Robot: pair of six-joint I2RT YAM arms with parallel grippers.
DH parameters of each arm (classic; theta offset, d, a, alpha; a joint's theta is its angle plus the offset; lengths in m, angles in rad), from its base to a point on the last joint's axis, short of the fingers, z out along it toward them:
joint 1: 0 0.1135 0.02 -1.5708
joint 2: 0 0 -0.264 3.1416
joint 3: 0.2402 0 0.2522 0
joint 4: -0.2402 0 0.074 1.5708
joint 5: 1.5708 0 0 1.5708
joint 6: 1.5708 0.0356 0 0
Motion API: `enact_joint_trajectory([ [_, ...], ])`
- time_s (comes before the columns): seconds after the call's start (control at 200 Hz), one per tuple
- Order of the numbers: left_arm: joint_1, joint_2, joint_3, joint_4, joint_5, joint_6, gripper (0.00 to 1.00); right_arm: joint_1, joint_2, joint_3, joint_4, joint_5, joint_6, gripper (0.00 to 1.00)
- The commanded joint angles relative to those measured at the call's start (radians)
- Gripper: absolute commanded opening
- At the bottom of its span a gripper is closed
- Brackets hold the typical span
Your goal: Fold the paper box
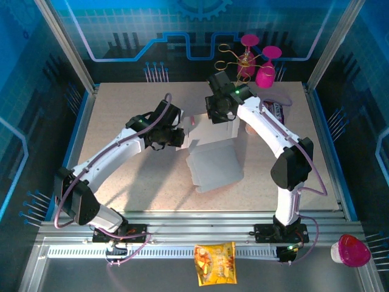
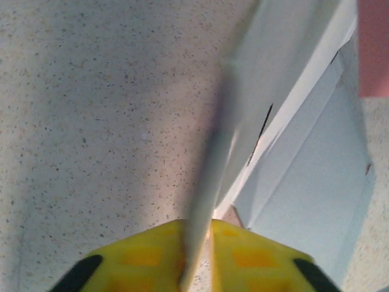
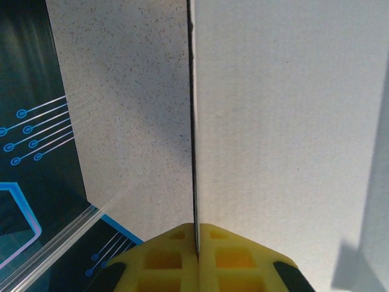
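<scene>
Top external: the white, thin-cardboard die-cut paper box (image 1: 214, 165) was held mid-table, partly folded. Left gripper (image 2: 196, 243) sat at its 10 o'clock, pinched on an upright flap edge. Right gripper (image 3: 196, 240) sat at 12 o'clock, clamped on another panel.

Paper box (image 1: 214, 165), pale inside up, mid-table, far flaps seemingly raised

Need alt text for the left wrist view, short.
The left gripper pinches a flap of the paper box between its yellow fingers, the sheet edge-on and blurred. To the right, the box's pale inner panels are seen against the speckled table; a pink patch shows at the top right.
</scene>
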Motion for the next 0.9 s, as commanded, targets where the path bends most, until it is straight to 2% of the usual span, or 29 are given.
enact_joint_trajectory([
  [0.0, -0.002, -0.008, 0.005, -0.013, -0.135, -0.043, 0.03, 0.012, -0.026, -0.014, 0.009, -0.005, -0.003, 0.0],
  [0.015, -0.006, -0.004, 0.01, -0.019, -0.158, -0.048, 0.0, 0.013, -0.028, -0.014, 0.01, -0.006, -0.002, 0.0],
  [0.09, -0.033, 0.021, 0.037, -0.045, -0.301, -0.072, 0.0, 0.017, -0.032, -0.02, 0.018, -0.014, 0.006, 0.0],
  [0.235, -0.107, 0.086, 0.065, -0.08, -0.641, -0.134, 0.0, 0.035, -0.046, -0.048, 0.045, -0.028, 0.036, 0.0],
  [0.305, -0.122, 0.111, 0.055, -0.057, -0.715, -0.169, 0.0, 0.049, -0.046, -0.056, 0.058, -0.024, 0.04, 0.0],
  [0.455, -0.126, 0.121, 0.014, 0.063, -0.646, -0.194, 0.0, 0.072, -0.056, -0.14, 0.166, -0.011, 0.034, 0.0],
  [0.49, -0.126, 0.107, -0.013, 0.102, -0.604, -0.193, 0.08, 0.077, -0.064, -0.173, 0.215, 0.002, 0.024, 0.0],
  [0.565, -0.121, 0.053, -0.082, 0.195, -0.508, -0.181, 0.33, 0.083, -0.084, -0.243, 0.33, 0.021, -0.02, 0.0],
  [0.64, -0.103, -0.01, -0.143, 0.211, -0.471, -0.214, 0.58, 0.098, -0.116, -0.341, 0.481, 0.071, -0.073, 0.0],
  [0.76, -0.022, -0.156, -0.252, 0.213, -0.341, -0.289, 0.7, 0.121, -0.151, -0.497, 0.745, 0.127, -0.128, 0.0],
  [0.896, 0.06, -0.36, -0.338, 0.222, -0.21, -0.34, 0.77, 0.136, -0.148, -0.541, 0.861, 0.138, -0.197, 0.0],
])
